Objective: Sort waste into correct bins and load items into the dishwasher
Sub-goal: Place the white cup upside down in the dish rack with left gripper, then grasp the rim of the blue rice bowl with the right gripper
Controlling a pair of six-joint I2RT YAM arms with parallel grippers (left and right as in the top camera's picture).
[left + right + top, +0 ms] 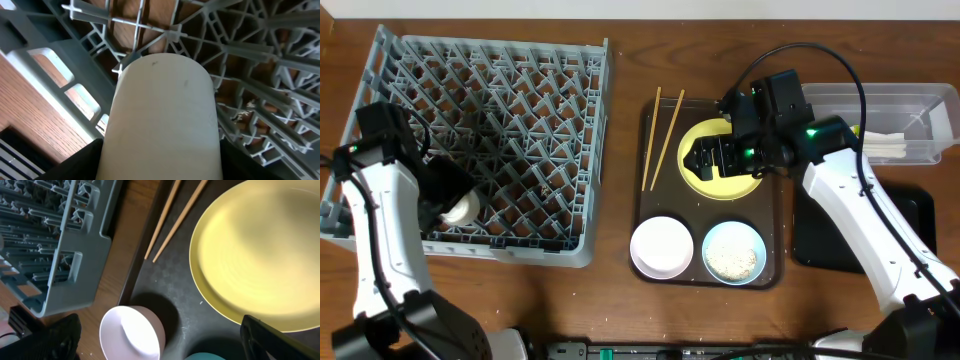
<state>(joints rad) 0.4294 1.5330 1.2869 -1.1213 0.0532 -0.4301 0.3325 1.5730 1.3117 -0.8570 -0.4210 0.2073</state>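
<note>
My left gripper (160,162) pinches the small white cup (162,100) across its smooth wall, above the grey dish rack (490,60) near its 6 o'clock edge. The cup looks light, rigid and slippery, so I judge a firm mid-wall hold best. My right gripper (167,340) hangs spread wide and empty. The yellow plate (260,255) lies toward 1 o'clock on the brown tray (165,285). It looks stiff and thin, best taken by its rim.

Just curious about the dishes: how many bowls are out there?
2. A pale pink bowl sits on the brown tray; a light blue bowl holding rice is right beside it.
</note>
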